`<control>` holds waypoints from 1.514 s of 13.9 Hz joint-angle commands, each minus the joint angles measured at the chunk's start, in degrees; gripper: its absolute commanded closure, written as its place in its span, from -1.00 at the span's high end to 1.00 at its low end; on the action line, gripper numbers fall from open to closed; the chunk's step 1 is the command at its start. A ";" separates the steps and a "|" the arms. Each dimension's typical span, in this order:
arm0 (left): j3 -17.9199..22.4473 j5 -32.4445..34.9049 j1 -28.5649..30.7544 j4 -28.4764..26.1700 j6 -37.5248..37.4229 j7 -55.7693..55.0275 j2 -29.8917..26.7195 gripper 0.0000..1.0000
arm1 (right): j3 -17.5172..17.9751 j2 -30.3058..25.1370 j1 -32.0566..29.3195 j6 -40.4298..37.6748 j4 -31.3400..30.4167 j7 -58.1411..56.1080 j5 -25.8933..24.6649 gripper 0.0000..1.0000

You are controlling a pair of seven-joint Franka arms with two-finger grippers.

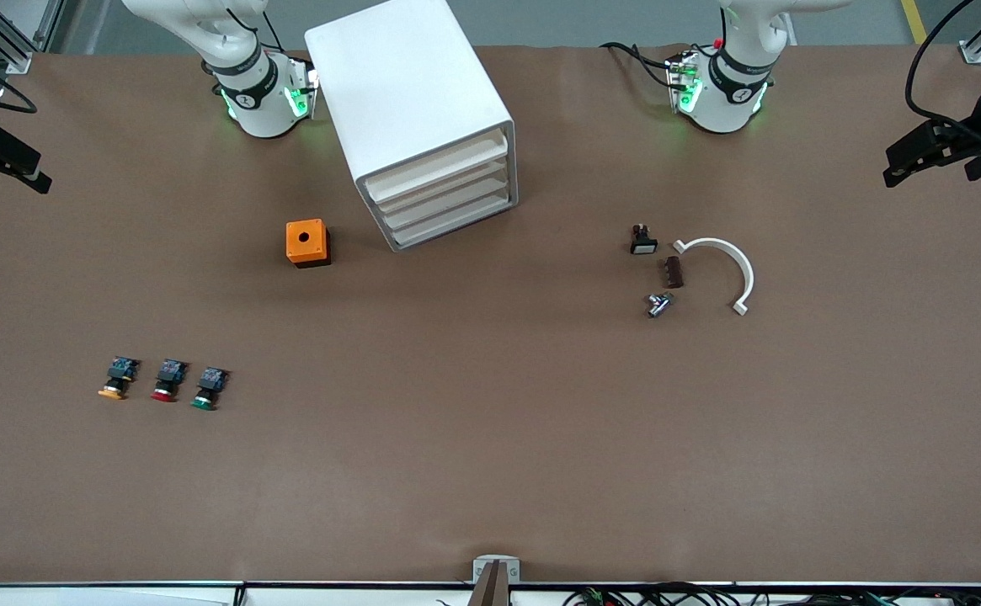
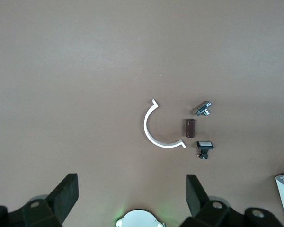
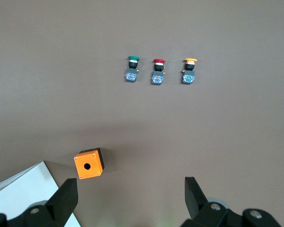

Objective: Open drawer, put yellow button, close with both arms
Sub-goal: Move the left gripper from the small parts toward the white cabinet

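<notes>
The white cabinet (image 1: 410, 109) stands between the two arm bases, and its top drawer (image 1: 439, 162) sits flush with the two below it. The yellow button (image 1: 117, 379) lies on the table toward the right arm's end, nearer the front camera, beside a red button (image 1: 168, 380) and a green button (image 1: 209, 388). It also shows in the right wrist view (image 3: 190, 71). My right gripper (image 1: 31, 168) hangs open and empty high over that end of the table (image 3: 131, 189). My left gripper (image 1: 898, 164) hangs open and empty over the table's left-arm end (image 2: 131, 189).
An orange box with a hole (image 1: 307, 242) stands beside the cabinet, toward the right arm's end. A white arc piece (image 1: 722, 269), a black switch (image 1: 643, 240), a brown block (image 1: 674, 272) and a metal part (image 1: 658, 304) lie toward the left arm's end.
</notes>
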 commanded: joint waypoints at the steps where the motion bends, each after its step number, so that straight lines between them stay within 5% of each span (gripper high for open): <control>1: -0.41 1.07 0.20 1.61 -0.92 0.22 0.66 0.99 | -0.08 -1.24 0.03 -0.05 -1.16 -0.55 -0.09 1.00; 13: -2.77 0.81 -1.29 0.74 4.16 -1.79 7.51 0.99 | -0.08 -1.24 -0.24 -0.05 -1.16 -0.55 -0.09 1.00; 21: -9.54 0.89 -2.42 -0.23 14.10 -19.00 17.52 1.00 | -0.08 -1.24 -0.32 -0.05 -1.07 -0.63 -0.01 1.00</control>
